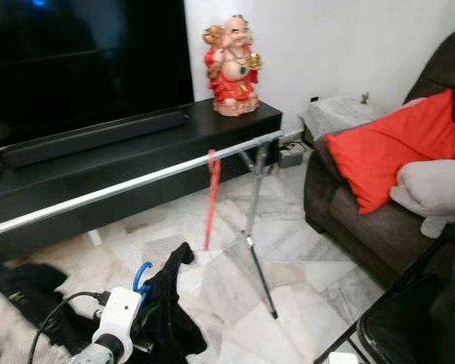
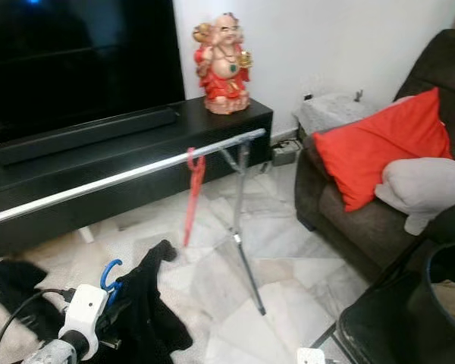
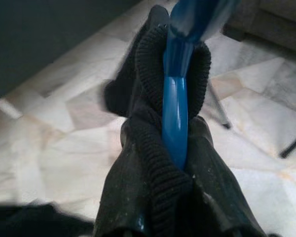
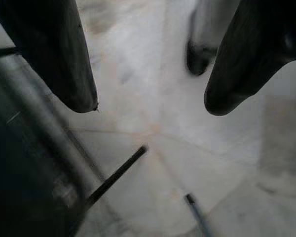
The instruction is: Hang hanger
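Observation:
A blue hanger (image 1: 142, 276) carrying a black knitted garment (image 1: 169, 307) is held low at the bottom left, and my left gripper (image 3: 175, 153) is shut on the hanger's neck through the collar. Its hook stands up below the rail. The silver rail (image 1: 136, 183) runs across the room on a thin stand (image 1: 255, 216). A red hanger (image 1: 211, 199) hangs on the rail near the right end. In the right wrist view my right gripper (image 4: 150, 106) is open over the marble floor, with nothing between its fingers (image 4: 59, 54).
Behind the rail stands a low black TV cabinet (image 1: 136, 155) with a red figurine (image 1: 232, 67). A brown sofa (image 1: 364, 220) with a red cushion (image 1: 394, 148) is at the right. Part of the held black garment hangs above the floor at the left. A dark container (image 2: 432, 303) sits lower right.

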Available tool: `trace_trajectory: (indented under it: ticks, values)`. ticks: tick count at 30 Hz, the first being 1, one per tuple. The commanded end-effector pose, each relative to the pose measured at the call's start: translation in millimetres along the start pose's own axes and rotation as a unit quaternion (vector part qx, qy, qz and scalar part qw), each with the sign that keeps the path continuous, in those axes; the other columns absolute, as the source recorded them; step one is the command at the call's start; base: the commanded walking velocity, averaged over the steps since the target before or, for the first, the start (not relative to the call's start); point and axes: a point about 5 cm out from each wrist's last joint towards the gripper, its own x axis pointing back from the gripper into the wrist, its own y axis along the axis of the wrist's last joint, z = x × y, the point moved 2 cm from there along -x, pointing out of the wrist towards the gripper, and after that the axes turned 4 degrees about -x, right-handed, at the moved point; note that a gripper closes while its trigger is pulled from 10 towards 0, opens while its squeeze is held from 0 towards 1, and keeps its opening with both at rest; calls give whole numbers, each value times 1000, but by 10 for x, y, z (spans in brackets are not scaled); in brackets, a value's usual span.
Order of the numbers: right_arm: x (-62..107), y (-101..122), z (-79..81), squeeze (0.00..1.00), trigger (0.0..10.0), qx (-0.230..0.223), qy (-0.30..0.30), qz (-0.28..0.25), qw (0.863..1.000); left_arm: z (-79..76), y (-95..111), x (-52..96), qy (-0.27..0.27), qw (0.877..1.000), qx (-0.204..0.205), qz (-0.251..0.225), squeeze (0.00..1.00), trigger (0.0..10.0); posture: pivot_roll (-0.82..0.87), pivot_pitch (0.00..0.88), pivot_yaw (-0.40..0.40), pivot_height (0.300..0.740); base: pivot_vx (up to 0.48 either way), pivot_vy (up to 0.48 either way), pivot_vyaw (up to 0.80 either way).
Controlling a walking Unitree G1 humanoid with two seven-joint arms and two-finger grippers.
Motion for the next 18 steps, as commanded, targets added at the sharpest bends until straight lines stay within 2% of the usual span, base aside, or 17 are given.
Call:
trace_trajectory:
  ticks: [1,12,15,18]
  values:
    - [-6,70,87,0,10000,-4,9,-8,1000,125,71,22,17,1000,-5,-13,0,10000,74,0,38,740,480,0,0]
    - [-9,91,92,0,10000,-2,17,-12,1000,139,89,-1,26,1000,-5,-14,0,10000,73,0,34,740,480,0,0]
    - [-9,99,112,0,10000,10,28,-14,999,161,110,-16,35,999,1,-17,0,10000,74,0,32,740,82,0,729]
    - [-7,88,123,0,10000,-5,31,-11,999,160,113,-19,33,999,0,-17,0,10000,74,0,33,740,0,0,738]
